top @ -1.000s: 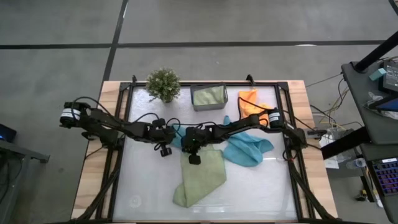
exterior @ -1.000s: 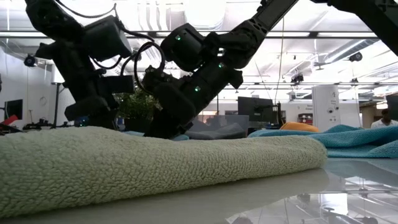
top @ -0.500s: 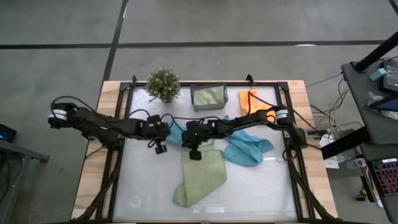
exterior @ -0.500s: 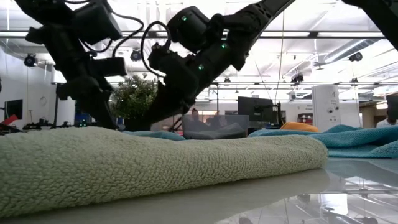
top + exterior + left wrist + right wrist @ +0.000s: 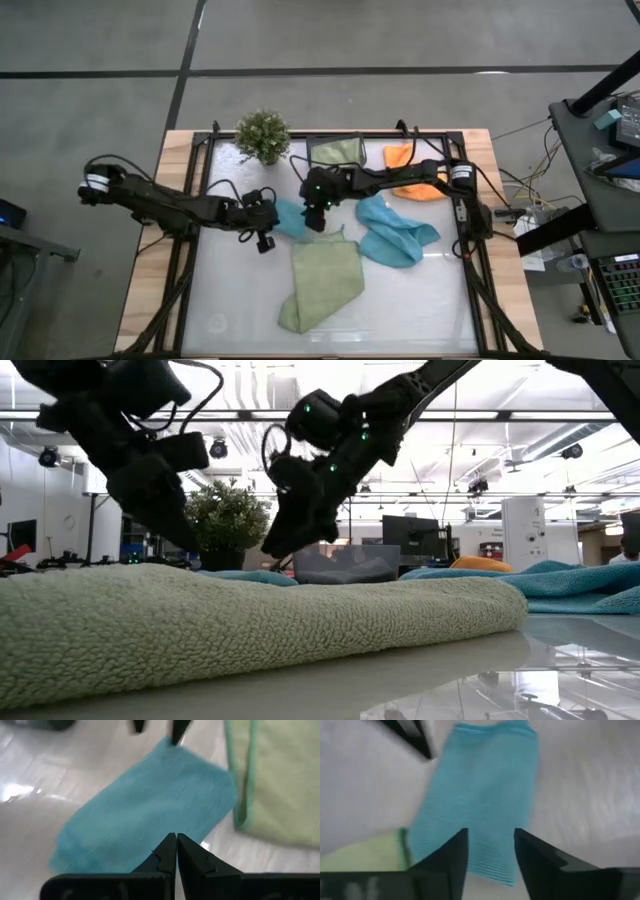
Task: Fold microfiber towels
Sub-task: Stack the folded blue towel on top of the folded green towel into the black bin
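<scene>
A small folded teal-blue towel (image 5: pixel 289 216) (image 5: pixel 150 810) (image 5: pixel 480 795) lies flat on the table, just beyond the far-left corner of a folded light green towel (image 5: pixel 322 280) (image 5: pixel 250 620). My left gripper (image 5: pixel 264 241) (image 5: pixel 176 845) is shut and hangs at the teal towel's left near side. My right gripper (image 5: pixel 315 216) (image 5: pixel 490 850) is open above the towel's right side, with nothing between its fingers. A second, rumpled teal-blue towel (image 5: pixel 396 232) lies to the right. An orange towel (image 5: pixel 408 165) lies at the far right.
A grey bin (image 5: pixel 335 153) with a light green towel in it stands at the far edge, a small potted plant (image 5: pixel 262 135) to its left. The right arm (image 5: pixel 400 180) reaches across the far half of the table. Bare table shows at the near left (image 5: pixel 230 300).
My right gripper has risen off the towels and drawn back toward the table's far edge. The folded teal-blue towel now lies uncovered between the two grippers. My left gripper has lifted a little and stayed near the towel's left side.
</scene>
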Robot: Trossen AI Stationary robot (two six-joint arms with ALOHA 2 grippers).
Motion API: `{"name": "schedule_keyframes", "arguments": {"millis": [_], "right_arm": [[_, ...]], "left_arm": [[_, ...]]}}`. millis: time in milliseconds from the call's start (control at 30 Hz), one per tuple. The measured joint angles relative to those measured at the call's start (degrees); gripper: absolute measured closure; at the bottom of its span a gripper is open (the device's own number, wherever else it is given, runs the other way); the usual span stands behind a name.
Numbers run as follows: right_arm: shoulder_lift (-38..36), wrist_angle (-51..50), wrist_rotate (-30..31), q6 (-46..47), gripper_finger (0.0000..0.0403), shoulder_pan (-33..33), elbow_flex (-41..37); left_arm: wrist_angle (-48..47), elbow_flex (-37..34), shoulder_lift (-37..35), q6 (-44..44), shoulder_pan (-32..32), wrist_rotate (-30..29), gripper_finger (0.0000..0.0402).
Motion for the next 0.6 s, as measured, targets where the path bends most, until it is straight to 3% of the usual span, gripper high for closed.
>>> {"name": "schedule_keyframes", "arguments": {"millis": [167,300,600], "right_arm": [[0.64,0.49,-0.47,3.19,0.0192,-1.37,0.01],[0.74,0.42,-0.49,3.66,0.0168,-1.62,1.40],[7.83,0.38,-0.47,4.22,0.0154,-1.64,10.44]], "left_arm": [[9.65,-2.27,7.05,0.32,-0.15,-0.05,0.0402],[10.91,-2.48,11.74,0.06,-0.16,-0.07,0.0402],[10.97,-2.59,13.56,0.37,-0.17,0.16,0.0402]]}}
